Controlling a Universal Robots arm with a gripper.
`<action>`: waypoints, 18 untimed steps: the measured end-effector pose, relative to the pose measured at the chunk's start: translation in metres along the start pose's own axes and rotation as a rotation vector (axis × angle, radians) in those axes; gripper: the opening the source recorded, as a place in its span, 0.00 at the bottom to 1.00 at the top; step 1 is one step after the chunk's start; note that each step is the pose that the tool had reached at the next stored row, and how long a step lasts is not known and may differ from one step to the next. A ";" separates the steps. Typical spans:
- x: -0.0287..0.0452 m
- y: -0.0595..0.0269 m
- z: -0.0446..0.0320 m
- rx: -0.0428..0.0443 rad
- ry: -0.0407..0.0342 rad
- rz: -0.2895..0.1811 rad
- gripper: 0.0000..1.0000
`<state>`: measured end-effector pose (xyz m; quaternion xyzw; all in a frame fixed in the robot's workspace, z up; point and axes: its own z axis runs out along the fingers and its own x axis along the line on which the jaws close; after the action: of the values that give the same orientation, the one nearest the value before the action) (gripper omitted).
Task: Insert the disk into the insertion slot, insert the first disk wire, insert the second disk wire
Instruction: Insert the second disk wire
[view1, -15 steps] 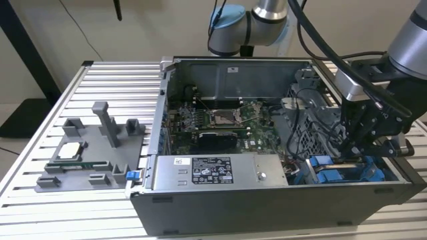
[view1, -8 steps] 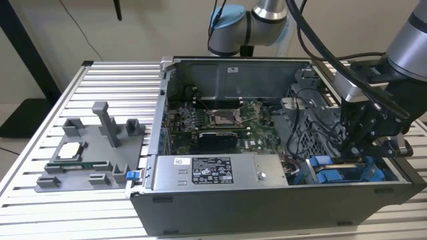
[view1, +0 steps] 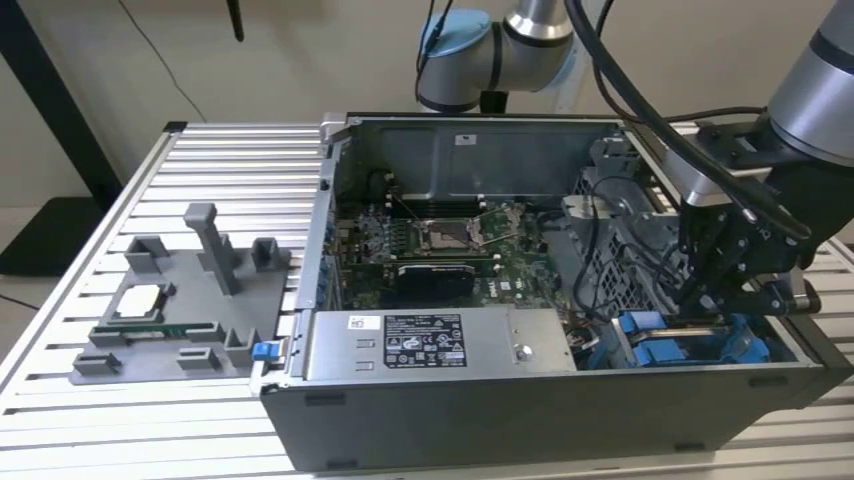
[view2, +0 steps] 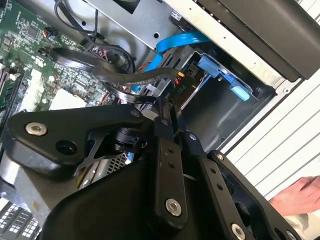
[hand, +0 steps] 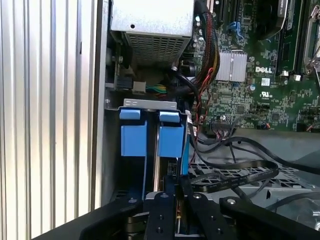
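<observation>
Two bright blue carrier frames stand side by side in the drive bay (hand: 150, 103) at the case's front corner, one (hand: 134, 135) beside the other (hand: 171, 136). The disk's metal body is hidden inside them. The same blue frames (view1: 674, 345) lie at the exterior view's right. My gripper (view1: 697, 310) reaches down into the case just above them. Its black fingers (view2: 165, 150) stand close together, shut on a black disk wire (view2: 150, 77) at its connector end, right by the bay. A blue flat cable (view2: 175, 42) runs past the carrier's blue tab (view2: 220, 70).
The grey labelled power-supply box (view1: 427, 345) lies along the case's front wall beside the bay. The green motherboard (view1: 427, 240) and black cable loops (hand: 235, 175) fill the case floor. A grey fixture tray (view1: 187, 300) sits on the slatted table. A person's hand (view2: 300, 192) rests outside the case.
</observation>
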<state>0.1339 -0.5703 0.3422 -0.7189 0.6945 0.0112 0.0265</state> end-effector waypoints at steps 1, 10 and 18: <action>0.0000 0.0000 0.0004 0.0001 0.0002 0.000 0.00; 0.0003 0.0001 0.0067 0.0004 0.0007 0.000 0.00; -0.0002 -0.0001 -0.0045 -0.0003 -0.0016 0.000 1.00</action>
<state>0.1339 -0.5703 0.3468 -0.7189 0.6945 0.0119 0.0270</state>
